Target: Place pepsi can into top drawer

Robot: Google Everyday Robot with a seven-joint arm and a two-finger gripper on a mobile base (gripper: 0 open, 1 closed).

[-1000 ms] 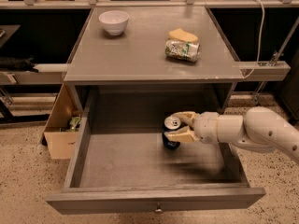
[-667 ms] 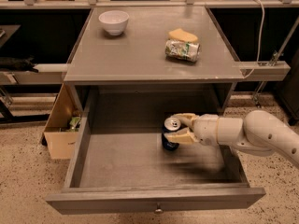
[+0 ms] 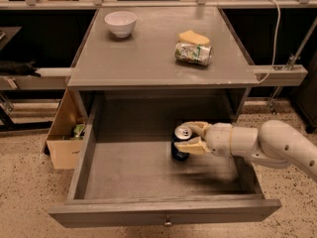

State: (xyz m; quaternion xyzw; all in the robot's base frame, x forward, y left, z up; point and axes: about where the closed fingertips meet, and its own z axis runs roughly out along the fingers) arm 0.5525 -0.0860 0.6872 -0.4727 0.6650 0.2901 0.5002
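The white arm [image 3: 285, 145] reaches in from the right, low and nearly level, forearm pointing left. Its thick wrist [image 3: 230, 139] runs straight into the gripper [image 3: 182, 137], which sits inside the drawer [image 3: 163, 212] right of centre. The two tan fingers [image 3: 193, 146] point left, one behind and one in front, opening around the upright can [image 3: 179, 153] near its top.
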